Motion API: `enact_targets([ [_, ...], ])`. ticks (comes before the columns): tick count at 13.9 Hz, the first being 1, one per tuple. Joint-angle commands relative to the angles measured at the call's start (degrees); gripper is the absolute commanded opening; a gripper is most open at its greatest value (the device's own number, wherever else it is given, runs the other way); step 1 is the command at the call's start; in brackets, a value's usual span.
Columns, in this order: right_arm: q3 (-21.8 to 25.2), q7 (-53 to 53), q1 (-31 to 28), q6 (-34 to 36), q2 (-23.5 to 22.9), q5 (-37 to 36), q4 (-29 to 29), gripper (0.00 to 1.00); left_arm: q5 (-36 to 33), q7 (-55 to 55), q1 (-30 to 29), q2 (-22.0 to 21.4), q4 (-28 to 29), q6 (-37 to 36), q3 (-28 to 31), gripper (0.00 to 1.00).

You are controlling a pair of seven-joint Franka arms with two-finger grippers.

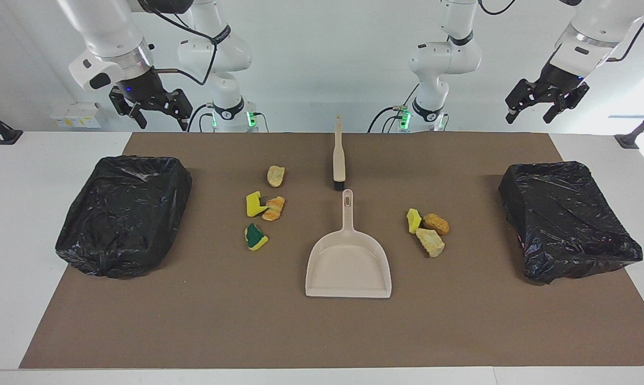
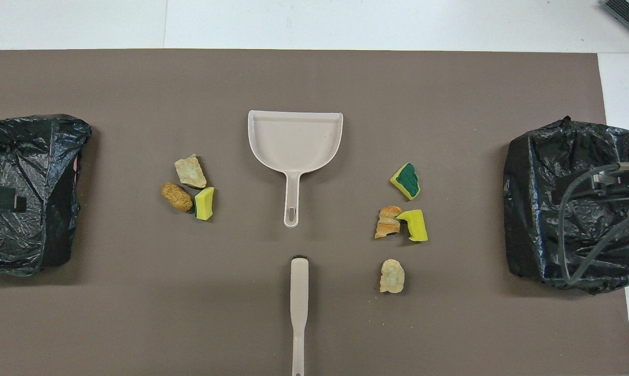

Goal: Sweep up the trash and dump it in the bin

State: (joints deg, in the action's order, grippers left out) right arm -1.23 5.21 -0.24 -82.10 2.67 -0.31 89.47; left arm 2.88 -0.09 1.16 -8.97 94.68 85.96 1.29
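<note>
The trash lies in two groups on the brown mat. Toward the right arm's end are a beige lump, a yellow sponge piece, an orange lump and a green-yellow sponge piece. Toward the left arm's end are a yellow sponge piece, a tan lump and a beige lump. Both groups show in the overhead view. My right gripper hangs open and empty, high over the table edge by one bin. My left gripper hangs open and empty above the other end.
A beige dustpan lies mid-mat, its handle pointing toward the robots. A beige brush lies in line with it, nearer the robots. Black-bag-lined bins stand at the right arm's end and the left arm's end.
</note>
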Motion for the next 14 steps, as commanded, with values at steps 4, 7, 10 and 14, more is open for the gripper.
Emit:
enact_targets([
  [4,-0.44,0.06,1.56,-4.21,1.64,1.36,3.52,1.00,-0.60,0.09,0.07,-0.44,0.24,0.26,0.11,1.00],
  [7,-0.44,0.32,3.05,-4.30,0.76,2.24,2.91,1.00,-0.60,0.09,0.07,-0.44,0.24,0.26,0.11,1.00],
  [10,-0.61,0.32,4.28,-4.30,-2.65,2.33,0.63,1.00,-0.60,0.09,0.07,-0.44,0.33,0.26,0.11,1.00],
  [14,-1.41,0.85,7.62,-5.08,-6.96,3.55,-0.96,1.00,-0.60,-0.08,0.68,-0.44,0.24,0.26,0.03,1.00],
])
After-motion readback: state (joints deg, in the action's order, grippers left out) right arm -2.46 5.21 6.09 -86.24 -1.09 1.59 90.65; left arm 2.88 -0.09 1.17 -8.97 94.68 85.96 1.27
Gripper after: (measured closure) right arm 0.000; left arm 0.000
